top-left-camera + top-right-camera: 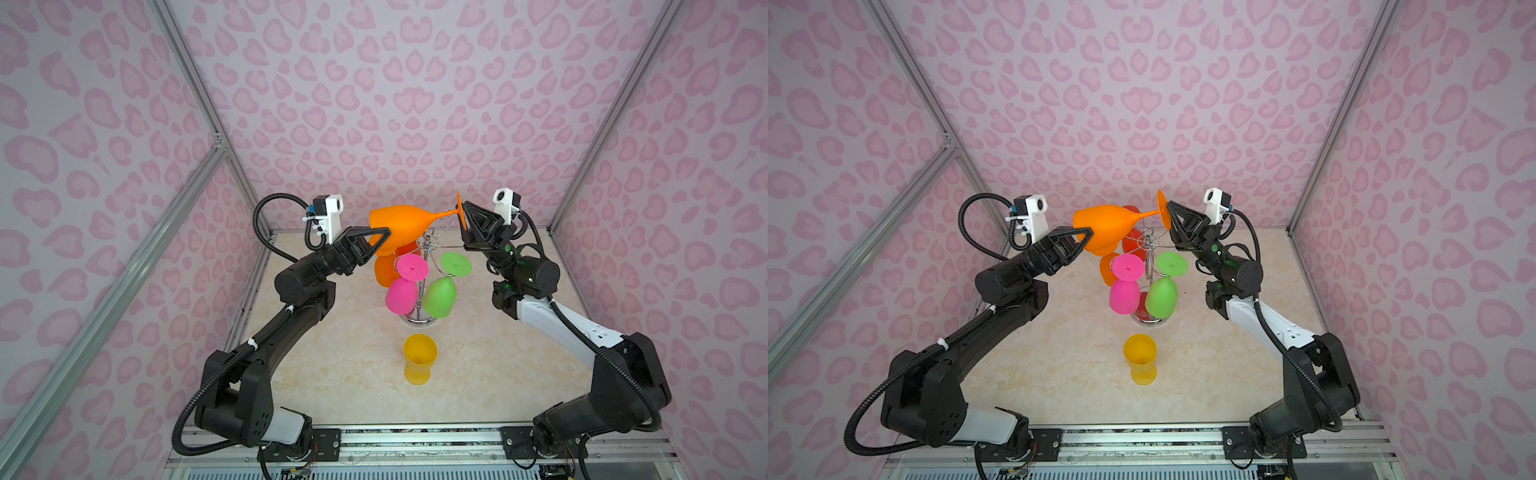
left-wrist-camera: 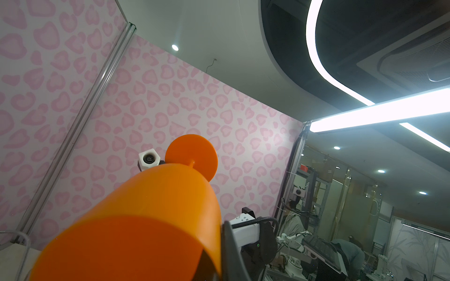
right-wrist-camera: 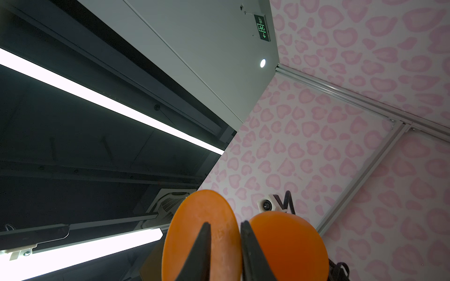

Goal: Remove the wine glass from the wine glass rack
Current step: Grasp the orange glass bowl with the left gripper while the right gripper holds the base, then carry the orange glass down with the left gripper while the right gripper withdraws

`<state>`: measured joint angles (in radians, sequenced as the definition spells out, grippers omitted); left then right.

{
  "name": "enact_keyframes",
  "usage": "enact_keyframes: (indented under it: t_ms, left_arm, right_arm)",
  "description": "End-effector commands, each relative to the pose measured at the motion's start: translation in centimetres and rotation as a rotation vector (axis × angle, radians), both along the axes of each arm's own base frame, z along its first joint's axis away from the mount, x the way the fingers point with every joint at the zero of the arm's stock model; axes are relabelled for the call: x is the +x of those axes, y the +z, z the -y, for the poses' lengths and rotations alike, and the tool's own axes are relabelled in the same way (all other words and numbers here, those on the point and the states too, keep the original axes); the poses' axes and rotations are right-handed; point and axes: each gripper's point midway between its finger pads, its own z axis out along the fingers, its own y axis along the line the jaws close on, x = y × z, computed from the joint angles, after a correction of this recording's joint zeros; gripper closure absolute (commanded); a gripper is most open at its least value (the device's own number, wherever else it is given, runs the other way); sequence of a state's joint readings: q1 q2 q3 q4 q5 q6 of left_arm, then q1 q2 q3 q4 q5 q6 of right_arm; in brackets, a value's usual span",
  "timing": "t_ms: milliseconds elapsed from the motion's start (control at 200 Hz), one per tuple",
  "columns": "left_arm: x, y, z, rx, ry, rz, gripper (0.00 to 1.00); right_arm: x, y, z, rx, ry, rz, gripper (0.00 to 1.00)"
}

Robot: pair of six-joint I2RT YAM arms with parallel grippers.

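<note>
Across the pale marbled bench (image 1: pixel 332 365) the biggest fixture is the wine glass rack (image 1: pixel 430 245). It stands near the middle, with a pink glass (image 1: pixel 401 295) and a green glass (image 1: pixel 440 297) hanging bowl-down from its hooks (a yellow cup (image 1: pixel 419 363) stands alone on the bench, nearer the camera).

Above the rack's top, and apart from the hooks as far as both top views show, the orange wine glass (image 1: pixel 399 228) lies on its side in the air. Its bowl points toward the left arm and its foot toward the right.

The left claw (image 1: pixel 384 235) is pressed together on the wall of the bowl at its rim. The right claw (image 3: pixel 225 226) has its fingers a little spread, either side of the foot disc (image 3: pixel 190 219). Whether a pad touches the disc I cannot tell.

The glass looks like moulded plastic: light, stiff and unlikely to shatter. It is also smooth, so I judge it apt to slip or swing about a single pinch at the rim. The rim wall is a fair hold, but the thin stem (image 1: pixel 442 215) beside the foot would be steadier.
</note>
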<state>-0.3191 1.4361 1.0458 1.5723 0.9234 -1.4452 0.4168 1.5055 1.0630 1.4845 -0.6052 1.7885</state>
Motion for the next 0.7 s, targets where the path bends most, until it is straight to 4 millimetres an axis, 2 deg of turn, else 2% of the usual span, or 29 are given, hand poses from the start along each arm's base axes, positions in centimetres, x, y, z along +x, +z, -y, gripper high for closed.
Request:
enact_keyframes:
  t_ms: [0, 135, 260, 320, 420, 530, 580, 695]
  left_arm:
    - [-1.5, 1.0, -0.5, -0.022, 0.012, 0.062, 0.97]
    - [-3.3, 1.7, -0.8, -0.017, 0.003, 0.105, 0.97]
    - [-4.8, 1.8, -0.6, 0.027, 0.000, 0.143, 0.97]
    - [-5.6, 1.6, 0.1, 0.078, -0.007, 0.162, 0.97]
    - [-6.1, 0.0, 2.2, 0.223, 0.014, 0.174, 0.98]
    - [-6.4, -2.8, 4.6, 0.437, 0.130, 0.204, 0.98]
    - [-6.9, -4.1, 5.4, 0.539, 0.176, 0.234, 0.98]
    - [-8.7, -4.7, 6.5, 0.626, 0.149, 0.286, 0.98]
  right_arm:
    - [-1.1, 0.9, 1.3, 0.014, -0.020, 0.079, 0.67]
    - [0.1, 0.0, 3.2, -0.019, -0.091, 0.055, 0.59]
    - [1.1, -1.1, 4.6, -0.100, -0.184, 0.027, 0.55]
    - [1.5, -1.7, 5.2, -0.163, -0.244, 0.014, 0.54]
    - [2.4, -3.2, 6.5, -0.297, -0.361, -0.032, 0.54]
    - [3.5, -5.9, 9.2, -0.518, -0.557, -0.123, 0.53]
    - [4.0, -7.6, 11.1, -0.649, -0.679, -0.183, 0.52]
    - [4.0, -11.0, 16.1, -0.865, -0.898, -0.354, 0.52]
